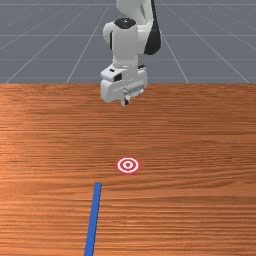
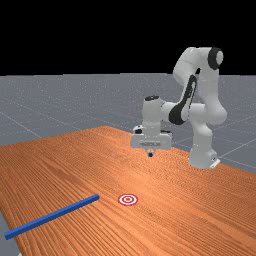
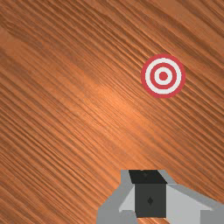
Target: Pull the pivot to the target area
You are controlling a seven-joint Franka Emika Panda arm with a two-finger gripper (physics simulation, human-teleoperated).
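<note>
Grey gripper (image 2: 150,154), fully closed.

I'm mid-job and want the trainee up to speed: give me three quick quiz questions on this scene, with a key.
1. Multiple choice: where is the hand?
A) Resting on the blue bar
B) Raised above the table
C) Pressed onto the target
2. True or false: the blue bar touches the ringed target.
3. Fill in: the whole blue bar lies to the front view's ____ of the target.

Key: 1 B; 2 false; 3 left
</note>
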